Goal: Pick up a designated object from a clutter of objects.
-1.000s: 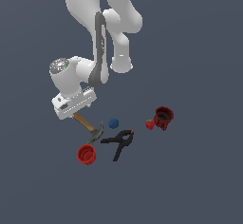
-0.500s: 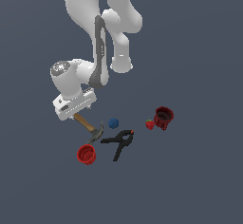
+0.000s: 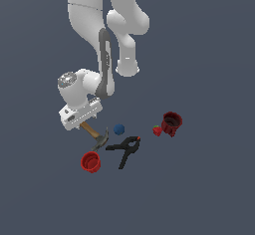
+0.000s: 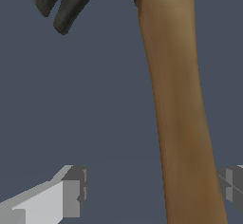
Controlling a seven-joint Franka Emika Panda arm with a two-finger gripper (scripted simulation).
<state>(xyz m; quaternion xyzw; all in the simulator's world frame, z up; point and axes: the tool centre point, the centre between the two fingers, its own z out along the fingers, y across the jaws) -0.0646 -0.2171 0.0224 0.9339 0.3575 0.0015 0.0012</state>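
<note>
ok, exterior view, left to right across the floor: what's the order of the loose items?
Red cup → hammer → blue ball → black clamp → strawberry → dark red mug.

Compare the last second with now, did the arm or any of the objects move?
Only the arm moved, slightly lower and to the right. The gripper hovers open over the hammer handle, one of its fingers clear of the wood. The spring clamp, blue ball, red cup, mug and strawberry lie where they were.
</note>
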